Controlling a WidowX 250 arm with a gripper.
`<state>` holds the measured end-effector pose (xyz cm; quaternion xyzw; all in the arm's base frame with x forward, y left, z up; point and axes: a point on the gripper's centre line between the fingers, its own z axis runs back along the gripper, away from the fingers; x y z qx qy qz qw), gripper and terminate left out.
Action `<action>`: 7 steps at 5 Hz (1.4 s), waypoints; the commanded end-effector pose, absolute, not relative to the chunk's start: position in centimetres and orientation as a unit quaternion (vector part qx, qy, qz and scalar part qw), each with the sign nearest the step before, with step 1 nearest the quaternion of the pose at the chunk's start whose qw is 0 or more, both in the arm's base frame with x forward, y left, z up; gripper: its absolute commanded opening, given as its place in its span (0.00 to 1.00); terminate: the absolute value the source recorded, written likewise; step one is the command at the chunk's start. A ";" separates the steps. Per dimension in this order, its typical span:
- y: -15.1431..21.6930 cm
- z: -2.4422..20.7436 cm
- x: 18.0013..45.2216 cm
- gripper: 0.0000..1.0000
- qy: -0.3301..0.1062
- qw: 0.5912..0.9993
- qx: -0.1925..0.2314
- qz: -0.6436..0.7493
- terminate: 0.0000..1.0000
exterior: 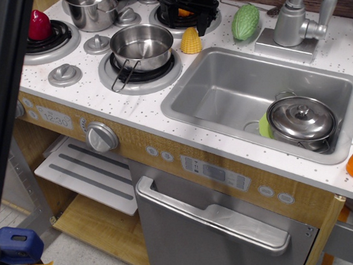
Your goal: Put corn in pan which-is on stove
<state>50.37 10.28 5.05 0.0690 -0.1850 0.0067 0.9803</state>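
One corn (190, 41) stands on the stove (70, 91) beside one empty pan (141, 46). One black gripper (187, 10) hovers behind, mostly open.

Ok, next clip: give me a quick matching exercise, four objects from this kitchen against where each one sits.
Objects:
1. corn
2. pan
3. lidded pot
4. green bumpy vegetable

Places:
A. inside the sink
B. on the front burner
C. on the counter between pan and sink
D. on the counter left of the faucet

Pairs: 1-C, 2-B, 3-A, 4-D
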 end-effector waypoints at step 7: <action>10.7 6.8 52.3 0.00 -0.210 0.974 0.058 -0.057 0.00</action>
